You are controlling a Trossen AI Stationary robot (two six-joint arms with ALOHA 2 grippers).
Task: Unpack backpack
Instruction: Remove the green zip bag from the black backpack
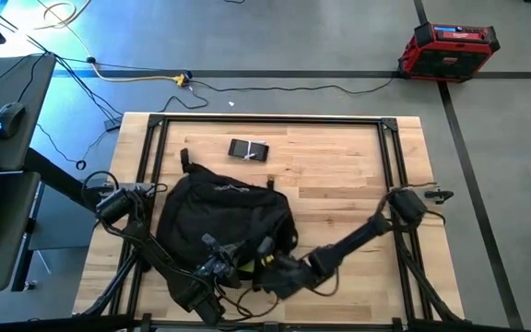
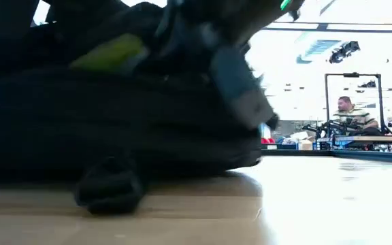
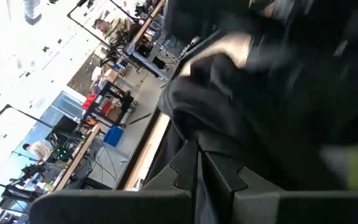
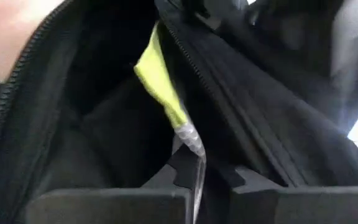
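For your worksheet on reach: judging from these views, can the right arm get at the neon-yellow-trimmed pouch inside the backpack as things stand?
Probably yes. The right gripper is already in the backpack's unzipped opening, fingers shut on the pouch edge. Only the zipper flap crowds it. The left gripper is shut on fabric at the backpack's near edge.

A robotics lab — rows of workbenches (image 3: pixel 98 134) with framed rigs (image 2: pixel 352 102), a seated person (image 2: pixel 349 114) beyond.

The high view looked straight down on the whole table (image 1: pixel 339 166); the low view sat at tabletop level (very close), sharing the backpack (image 1: pixel 224 226) with both wrist views.
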